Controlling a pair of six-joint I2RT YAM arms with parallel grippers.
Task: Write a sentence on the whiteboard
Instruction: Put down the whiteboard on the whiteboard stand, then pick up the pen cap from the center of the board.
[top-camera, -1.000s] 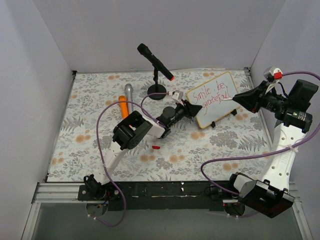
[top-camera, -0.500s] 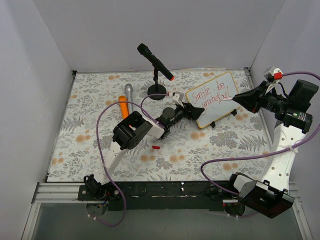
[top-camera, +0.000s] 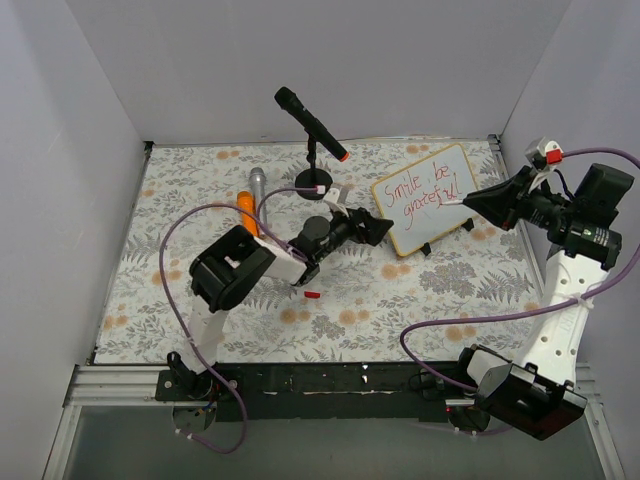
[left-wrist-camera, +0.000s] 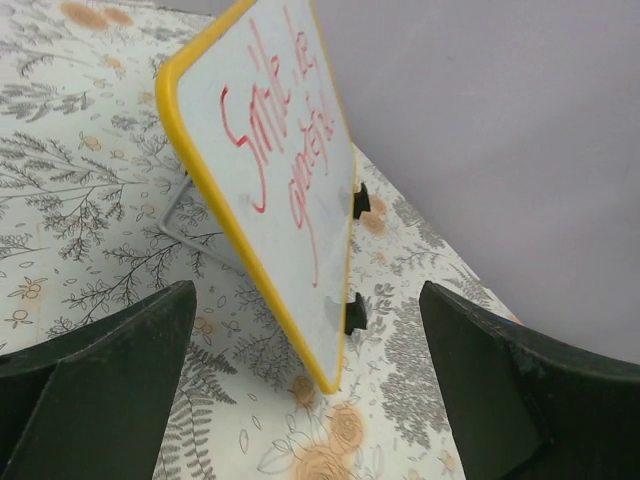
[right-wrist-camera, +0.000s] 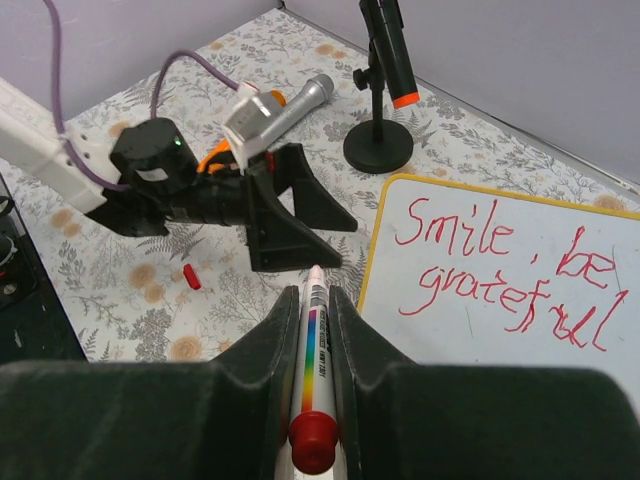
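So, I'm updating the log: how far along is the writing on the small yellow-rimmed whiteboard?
Done: the red handwritten sentence, roughly "Smile, be grateful", fills two lines on the small yellow-rimmed whiteboard. In hand: the right gripper is shut on the white marker with a red end, pointed toward the board; the left gripper stands open beside the board's edge. Left: probably just setting the marker down.

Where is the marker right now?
On the right side of the top view, the marker is clamped in the right gripper, tip aimed at the whiteboard's right edge, across the board from the open left gripper.
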